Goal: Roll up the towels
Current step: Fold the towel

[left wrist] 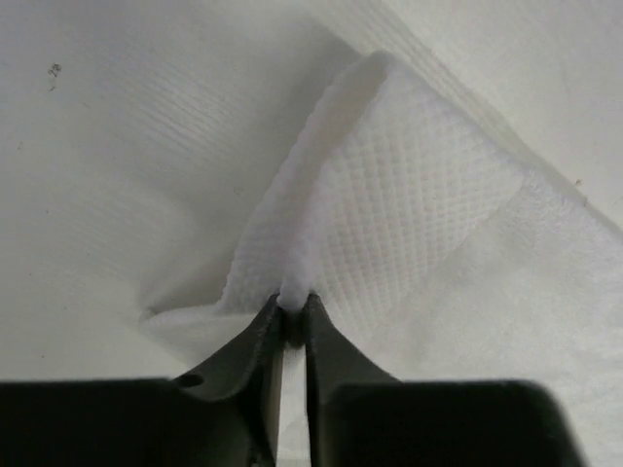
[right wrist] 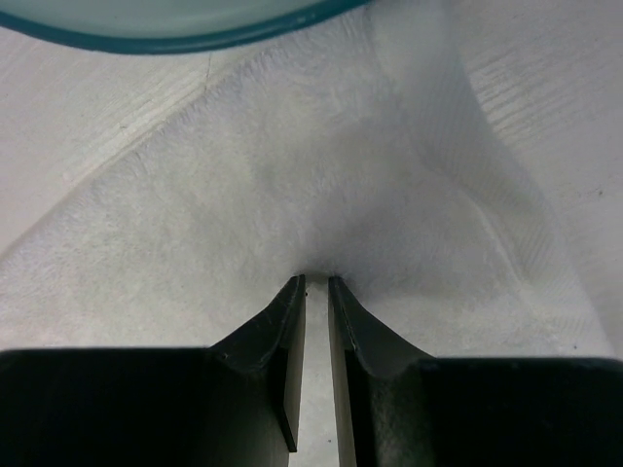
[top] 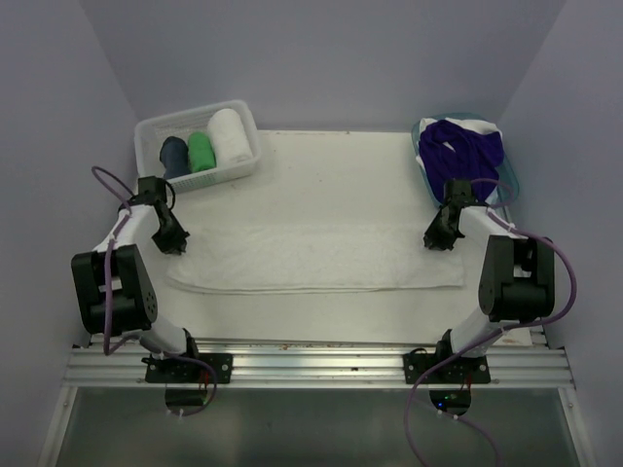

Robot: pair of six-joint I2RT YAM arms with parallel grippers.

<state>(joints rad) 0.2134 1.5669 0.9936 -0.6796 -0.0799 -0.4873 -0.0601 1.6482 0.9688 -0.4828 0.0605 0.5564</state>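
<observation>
White towel (top: 311, 258) — ends pinched by left claw (left wrist: 294, 307), right claw (right wrist: 316, 283)

Three rolled towels (top: 201, 151), one flat towel (top: 311, 261), two baskets (top: 216, 178), two hands (top: 173, 239).

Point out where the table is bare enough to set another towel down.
Bare table lies in the far middle, between the basket and the bin, beyond the flat towel. A narrower strip runs between the towel and the rail. Crowded: the towel's ends, where the left gripper and right gripper pinch it.
</observation>
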